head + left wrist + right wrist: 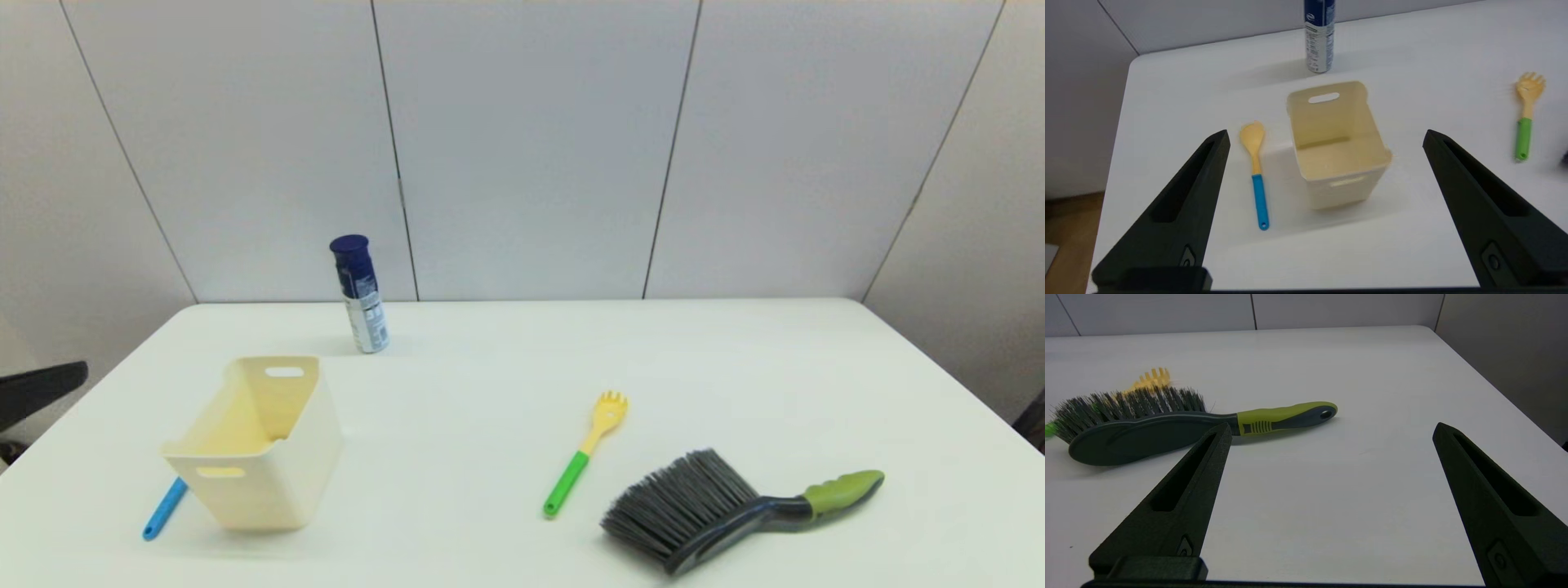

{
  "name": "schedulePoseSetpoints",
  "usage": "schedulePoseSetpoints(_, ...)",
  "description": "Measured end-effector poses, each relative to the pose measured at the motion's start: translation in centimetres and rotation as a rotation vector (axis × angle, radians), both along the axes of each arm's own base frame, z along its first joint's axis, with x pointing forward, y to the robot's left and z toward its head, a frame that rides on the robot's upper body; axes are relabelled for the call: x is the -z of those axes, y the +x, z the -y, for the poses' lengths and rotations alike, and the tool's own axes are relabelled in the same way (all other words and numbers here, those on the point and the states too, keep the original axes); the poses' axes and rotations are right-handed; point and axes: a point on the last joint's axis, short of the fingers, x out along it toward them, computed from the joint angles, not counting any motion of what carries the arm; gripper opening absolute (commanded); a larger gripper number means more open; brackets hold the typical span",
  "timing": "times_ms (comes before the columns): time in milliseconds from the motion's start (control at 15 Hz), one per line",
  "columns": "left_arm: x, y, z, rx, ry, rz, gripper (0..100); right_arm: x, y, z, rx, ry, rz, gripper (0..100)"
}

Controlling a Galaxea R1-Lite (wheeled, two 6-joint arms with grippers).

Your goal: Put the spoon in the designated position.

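The spoon point(1256, 171) lies flat on the table, pale yellow head and blue handle, just left of a cream plastic bin point(1337, 143). From the head camera only its blue handle point(165, 508) pokes out from behind the bin point(261, 441). My left gripper point(1327, 136) hangs open above the table's near left edge, well short of the spoon and bin, nothing between its fingers. My right gripper point(1331, 430) is open over the near right part of the table, beside the brush. The tip of my left gripper shows at the left edge of the head view.
A grey-bristled brush with a green handle point(735, 506) lies front right. A yellow fork with a green handle point(586, 461) lies near the middle. A blue and white spray can point(360, 294) stands at the back left, by the wall. The table edge point(1114, 163) runs left of the spoon.
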Motion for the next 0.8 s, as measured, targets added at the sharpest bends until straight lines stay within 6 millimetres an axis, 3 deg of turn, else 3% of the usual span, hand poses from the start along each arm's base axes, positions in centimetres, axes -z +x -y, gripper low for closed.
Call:
schedulePoseSetpoints(333,4.7,-4.8,0.0,0.007,-0.01,0.117,100,0.0,0.0,0.0,0.0,0.0,0.0,100)
schedulePoseSetpoints(800,13.3,-8.5,0.0,-0.019,-0.004,0.238,100,0.0,0.0,0.0,0.0,0.0,0.0,100)
